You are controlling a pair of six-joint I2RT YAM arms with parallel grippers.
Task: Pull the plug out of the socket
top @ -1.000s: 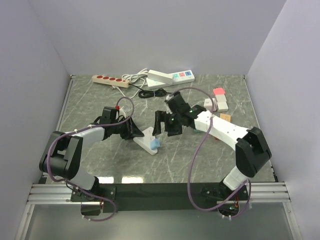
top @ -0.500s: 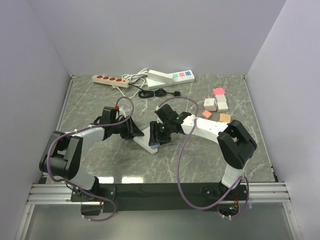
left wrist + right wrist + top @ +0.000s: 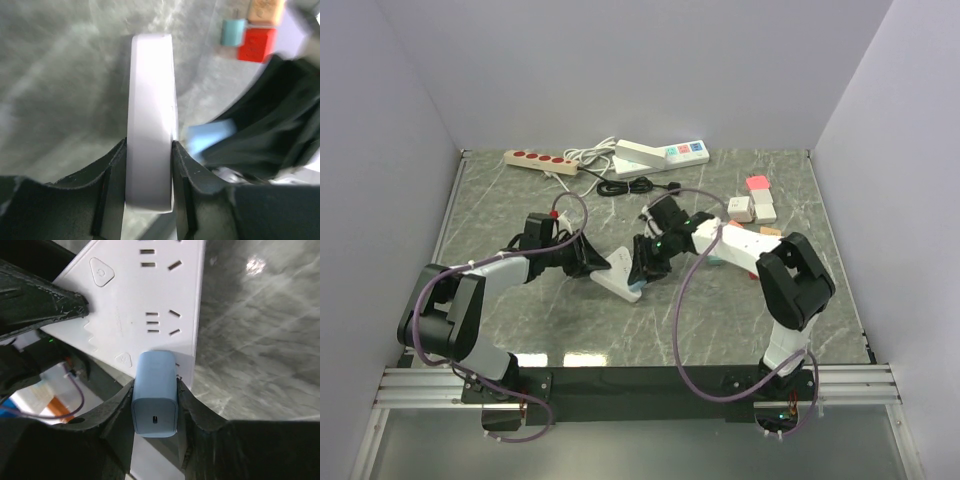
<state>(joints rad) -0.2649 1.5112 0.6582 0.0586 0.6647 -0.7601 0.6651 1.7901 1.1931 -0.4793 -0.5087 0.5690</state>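
A light blue plug (image 3: 154, 395) sits seated in a white socket strip (image 3: 145, 300) that my left gripper holds up off the marbled table. My right gripper (image 3: 155, 384) is shut on the plug, one finger pressed on each side. In the top view the plug (image 3: 636, 292) shows as a small blue patch at the strip's (image 3: 612, 276) near end, under the right gripper (image 3: 642, 272). My left gripper (image 3: 149, 145) is shut on the strip (image 3: 150, 110) across its narrow sides. The blue plug (image 3: 210, 137) shows just to the right of it there.
At the back lie a beige strip with red sockets (image 3: 542, 160), a white strip with coloured switches (image 3: 660, 155) and a thin black cord ending in a small black plug (image 3: 675, 186). Small coloured blocks (image 3: 757, 205) sit at the back right. Walls enclose three sides.
My right gripper swung left and down to the white strip and closed on the blue plug. The left gripper kept its hold; the strip shifted slightly.
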